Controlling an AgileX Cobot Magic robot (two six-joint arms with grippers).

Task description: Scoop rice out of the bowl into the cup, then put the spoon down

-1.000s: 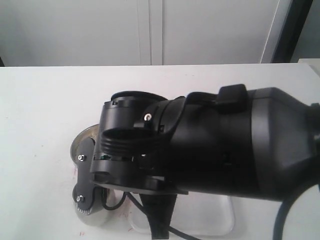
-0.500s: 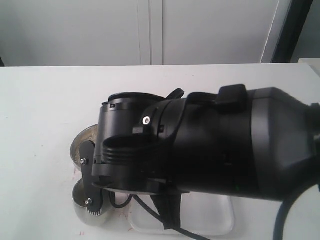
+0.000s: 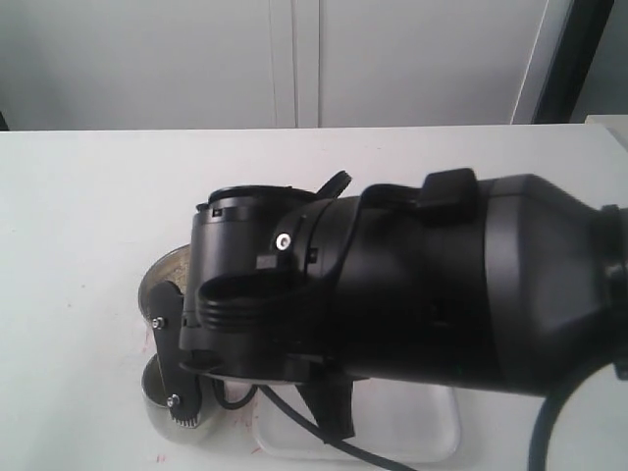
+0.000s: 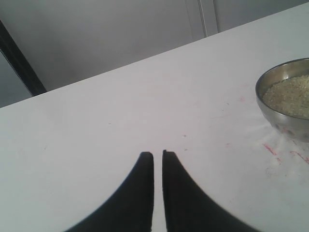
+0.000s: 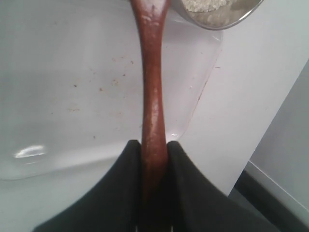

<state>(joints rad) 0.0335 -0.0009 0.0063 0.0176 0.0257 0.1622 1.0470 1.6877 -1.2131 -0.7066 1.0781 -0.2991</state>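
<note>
My right gripper is shut on the slim handle of the reddish-brown wooden spoon. The handle runs out to the steel cup, which holds rice; the spoon's oval end is cut off by the frame edge. In the exterior view the cup peeks out under the right arm, and the bowl shows just behind it. The left wrist view shows the bowl filled with rice, well off to the side of my left gripper, which is shut and empty above the table.
A clear plastic tray lies under the spoon handle, beside the cup, also seen as the tray at the table's near side. The table's back edge is well away from the tray. The right arm hides most of the exterior view.
The right wrist has rolled and shifted slightly up over the cup. The bowl, cup and tray stay in place.
</note>
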